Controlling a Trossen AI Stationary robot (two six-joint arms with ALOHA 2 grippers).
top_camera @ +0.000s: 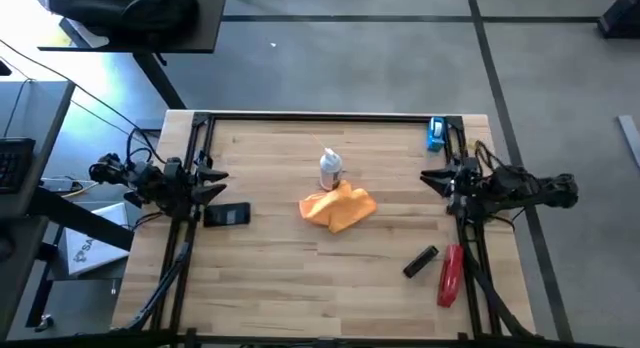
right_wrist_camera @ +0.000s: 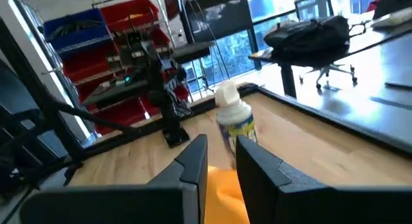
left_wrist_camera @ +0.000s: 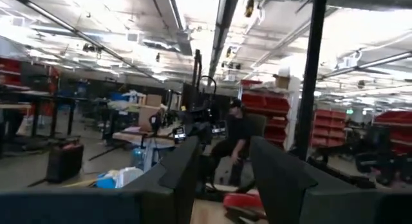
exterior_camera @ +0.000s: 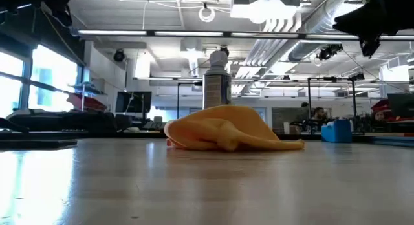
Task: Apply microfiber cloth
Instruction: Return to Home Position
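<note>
Orange-yellow fabric, the cloth (top_camera: 338,208), lay crumpled in the middle of the high view, just below the white spray bottle (top_camera: 330,169), on the wooden table (top_camera: 300,288). We judged that it lay free there because the wiping had not begun: no gripper touched it. The left gripper (top_camera: 213,180) sat at the left of the frame, just above the black phone (top_camera: 227,215), with its fingers spread and empty. The right gripper (top_camera: 433,180) sat at the right, with its fingers a little apart, also empty. Only the low view showed how high the cloth was heaped. The high view showed the phone and the red tool (top_camera: 450,275) at lower right.
</note>
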